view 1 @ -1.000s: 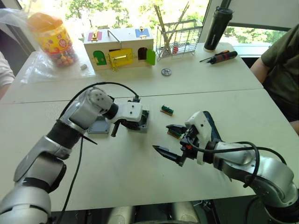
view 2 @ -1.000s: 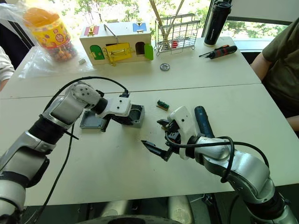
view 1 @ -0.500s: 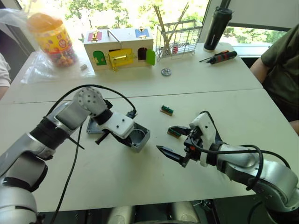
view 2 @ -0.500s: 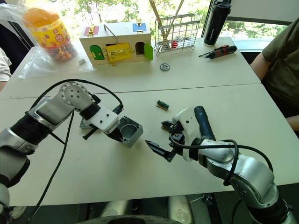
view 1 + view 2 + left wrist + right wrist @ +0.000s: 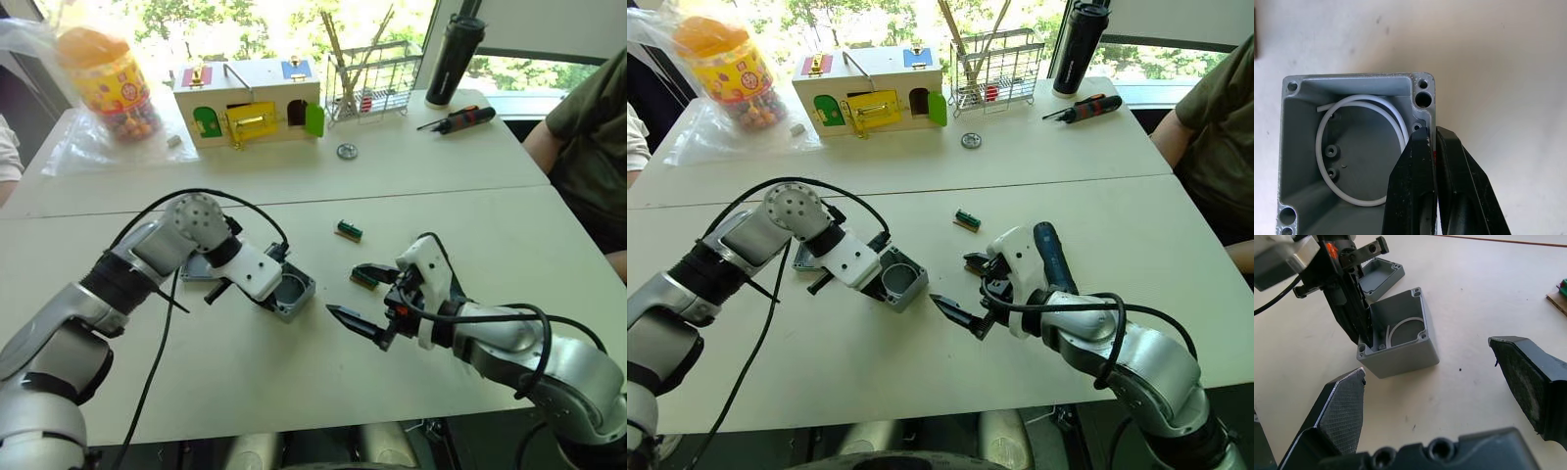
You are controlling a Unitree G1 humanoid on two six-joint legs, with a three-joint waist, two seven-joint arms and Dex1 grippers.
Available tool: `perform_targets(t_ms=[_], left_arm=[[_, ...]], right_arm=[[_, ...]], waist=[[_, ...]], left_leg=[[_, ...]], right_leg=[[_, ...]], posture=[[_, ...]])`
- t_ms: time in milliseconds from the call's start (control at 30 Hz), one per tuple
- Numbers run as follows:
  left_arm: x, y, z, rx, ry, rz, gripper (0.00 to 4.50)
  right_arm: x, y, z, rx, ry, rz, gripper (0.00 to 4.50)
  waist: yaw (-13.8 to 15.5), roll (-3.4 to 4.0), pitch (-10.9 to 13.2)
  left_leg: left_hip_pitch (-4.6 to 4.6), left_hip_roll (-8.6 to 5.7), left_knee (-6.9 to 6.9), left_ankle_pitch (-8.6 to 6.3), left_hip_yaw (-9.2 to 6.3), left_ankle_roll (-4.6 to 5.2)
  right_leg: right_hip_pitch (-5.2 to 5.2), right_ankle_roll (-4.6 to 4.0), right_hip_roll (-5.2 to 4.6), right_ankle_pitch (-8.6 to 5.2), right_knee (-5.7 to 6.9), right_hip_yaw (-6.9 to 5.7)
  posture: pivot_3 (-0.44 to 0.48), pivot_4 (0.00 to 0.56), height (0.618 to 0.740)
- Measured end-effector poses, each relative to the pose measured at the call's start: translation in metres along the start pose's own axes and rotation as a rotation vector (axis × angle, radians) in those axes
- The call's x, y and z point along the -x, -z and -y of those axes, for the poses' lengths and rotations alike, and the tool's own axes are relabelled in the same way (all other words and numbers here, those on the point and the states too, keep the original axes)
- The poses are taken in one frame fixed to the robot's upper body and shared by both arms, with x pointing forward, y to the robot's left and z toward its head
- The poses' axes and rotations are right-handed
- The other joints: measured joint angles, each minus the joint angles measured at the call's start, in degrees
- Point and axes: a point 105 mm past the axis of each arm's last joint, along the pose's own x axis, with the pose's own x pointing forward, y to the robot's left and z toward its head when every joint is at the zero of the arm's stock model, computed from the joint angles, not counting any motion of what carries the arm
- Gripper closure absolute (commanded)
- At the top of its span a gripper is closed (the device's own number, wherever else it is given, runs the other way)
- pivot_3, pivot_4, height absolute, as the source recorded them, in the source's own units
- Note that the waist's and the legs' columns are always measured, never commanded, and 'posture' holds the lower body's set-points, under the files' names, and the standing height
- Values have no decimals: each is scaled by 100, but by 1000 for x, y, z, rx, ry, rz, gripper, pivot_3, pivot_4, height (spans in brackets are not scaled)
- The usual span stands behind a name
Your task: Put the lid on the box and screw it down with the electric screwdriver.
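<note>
Box (image 5: 898,282) dragged nearer, wall pinched by left gripper (image 5: 1432,147); right gripper (image 5: 1444,396) jaws spread, small green circuit board beside them.

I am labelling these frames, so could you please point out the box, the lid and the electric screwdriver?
box (image 5: 1400,350), right wrist view, on its outer side wall.
lid (image 5: 1382,274), right wrist view, on its inner face.
electric screwdriver (image 5: 1052,259), right eye view, on its dark blue barrel.
</note>
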Motion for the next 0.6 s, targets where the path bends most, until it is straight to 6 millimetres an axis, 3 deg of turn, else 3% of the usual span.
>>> perform_targets(t_ms=[67,200,300,433,533,600], left_arm=[[0,4,-1,5,-1,-14,3129],[3,7,-4,23,-29,-28,1065],[28,7,-5,144,-113,-13,1065],[94,2,-10,458,-371,89,1065],[143,18,-4,776,-635,81,1065],[152,34,2,950,-768,71,1065]], right_arm=[[0,0,0,-1,-1,1,0],[0,1,-1,-5,-5,-6,0],[0,1,-5,-28,-40,-9,0],[10,-9,-9,-43,-134,-2,0],[15,-18,-12,-10,-204,-28,0],[13,-23,-15,3,-240,-26,0]], waist=[[-10,0,0],[-26,0,0],[-62,-1,1],[-78,-1,1],[-114,2,-1],[-104,2,-1]], left_leg=[[0,-1,1,-1,1,1],[0,1,0,-2,0,3],[-2,2,-1,-2,0,4],[-2,3,0,-10,0,18],[9,2,2,-22,0,38],[10,2,2,-22,-3,39]], right_leg=[[0,0,0,0,0,1],[-4,1,1,0,2,0],[-9,2,1,-1,7,0],[-12,8,2,-4,15,0],[-2,10,3,-6,21,-1],[-2,14,2,-8,28,-1]], posture=[[0,150,740],[0,150,740],[0,150,740],[0,150,740],[0,150,740],[0,150,740]])
